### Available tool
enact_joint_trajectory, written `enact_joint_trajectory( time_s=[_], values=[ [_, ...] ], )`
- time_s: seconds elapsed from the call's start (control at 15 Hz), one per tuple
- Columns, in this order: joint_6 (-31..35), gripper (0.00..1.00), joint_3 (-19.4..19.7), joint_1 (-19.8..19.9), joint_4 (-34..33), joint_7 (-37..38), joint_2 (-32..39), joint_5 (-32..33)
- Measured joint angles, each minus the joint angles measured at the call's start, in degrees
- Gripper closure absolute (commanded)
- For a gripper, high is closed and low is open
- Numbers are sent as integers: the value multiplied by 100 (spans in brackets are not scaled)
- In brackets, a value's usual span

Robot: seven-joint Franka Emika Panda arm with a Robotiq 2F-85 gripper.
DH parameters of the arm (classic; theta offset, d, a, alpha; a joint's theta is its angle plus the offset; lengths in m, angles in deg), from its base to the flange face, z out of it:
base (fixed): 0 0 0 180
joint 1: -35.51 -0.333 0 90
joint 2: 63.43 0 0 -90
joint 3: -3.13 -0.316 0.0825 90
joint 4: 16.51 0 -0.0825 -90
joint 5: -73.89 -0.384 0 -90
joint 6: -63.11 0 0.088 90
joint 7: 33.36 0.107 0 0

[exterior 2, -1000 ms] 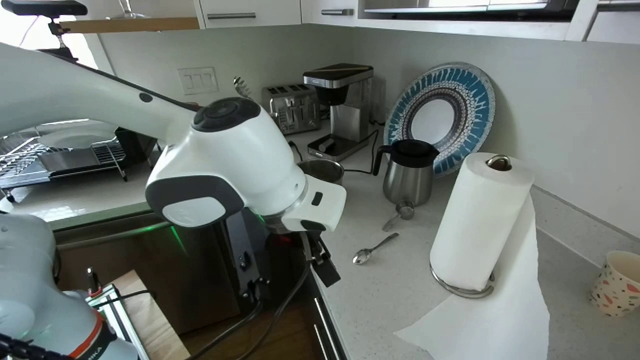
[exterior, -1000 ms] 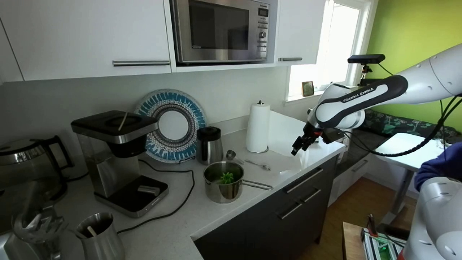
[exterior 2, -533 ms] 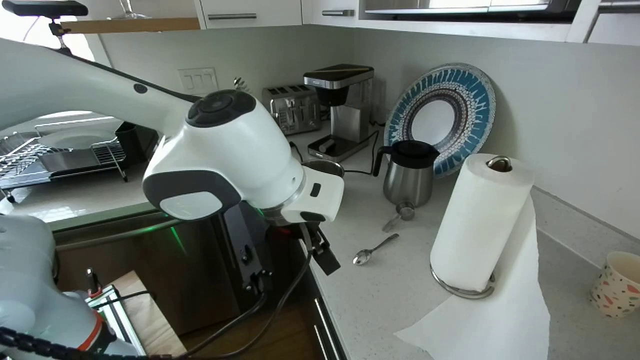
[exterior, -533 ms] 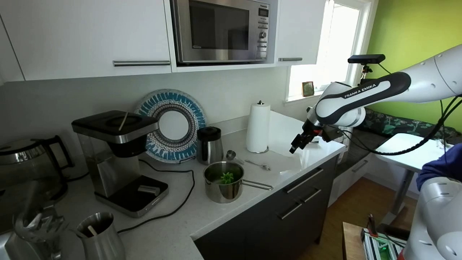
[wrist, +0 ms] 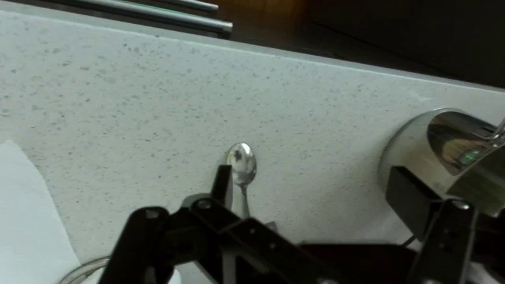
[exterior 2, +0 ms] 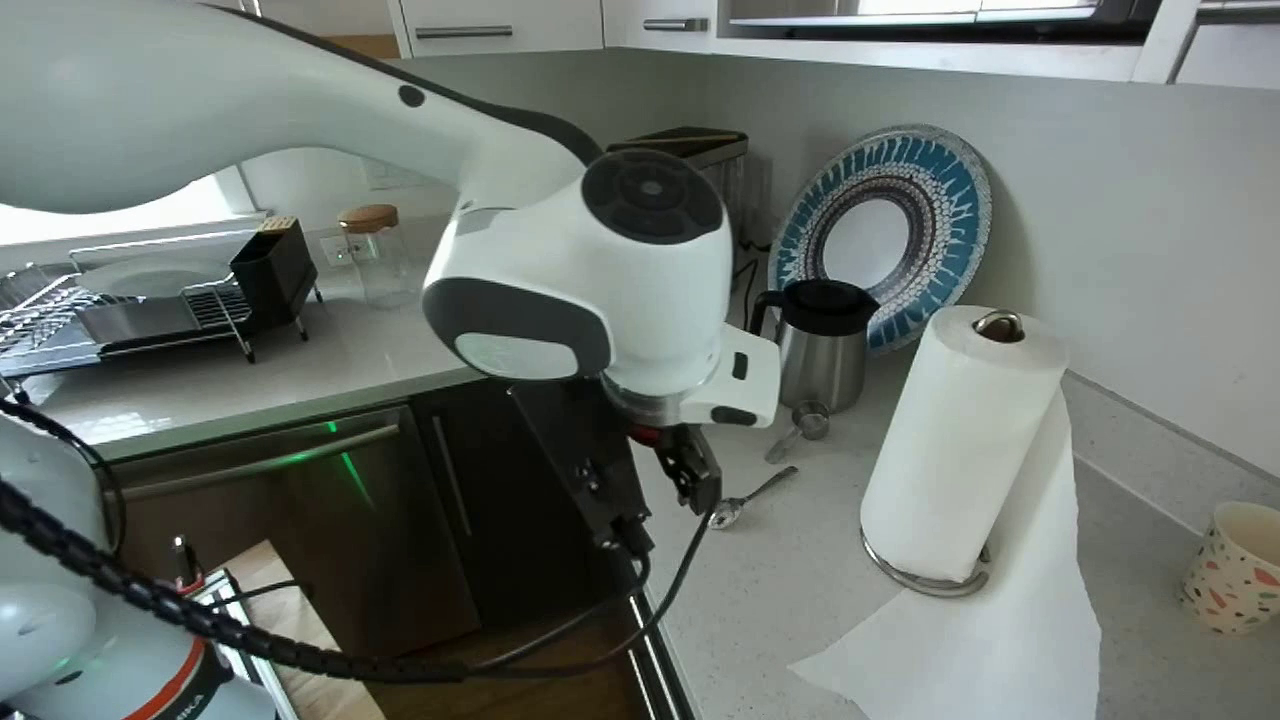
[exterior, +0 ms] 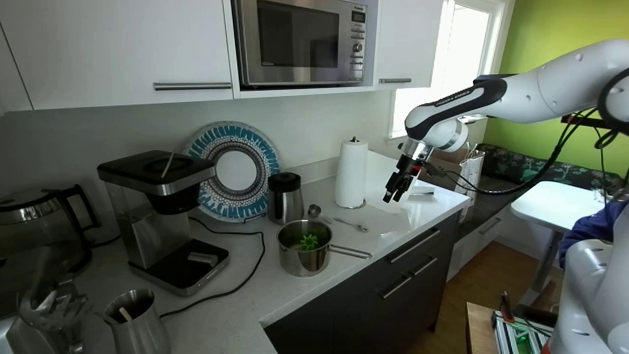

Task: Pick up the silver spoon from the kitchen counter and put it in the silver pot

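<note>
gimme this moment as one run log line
gripper open, nothing held | silver spoon lying on kitchen counter, not yet picked up | silver pot with green spiky object inside

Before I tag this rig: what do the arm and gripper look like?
White arm, smooth and rounded, with dark trim and small light lettering, blurred. Orange-red band at the base. Black cable, ribbed in part. Black gripper with a red accent near its mount; blocky fingers with squared tips.
</note>
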Motion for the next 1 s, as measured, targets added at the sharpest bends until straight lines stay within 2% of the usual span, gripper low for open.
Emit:
enact_joint_trajectory(
  time_s=[0.2, 0.4, 0.53, 1.0],
  values=[
    [170, 0, -274, 333, -618, 44, 878, 132],
    [907, 0, -794, 711, -972, 139, 1585, 293],
    [1157, 0, -1110, 1081, -1053, -12, 1964, 122],
    [1210, 0, -1557, 1406, -1059, 57, 1863, 229]
  ],
)
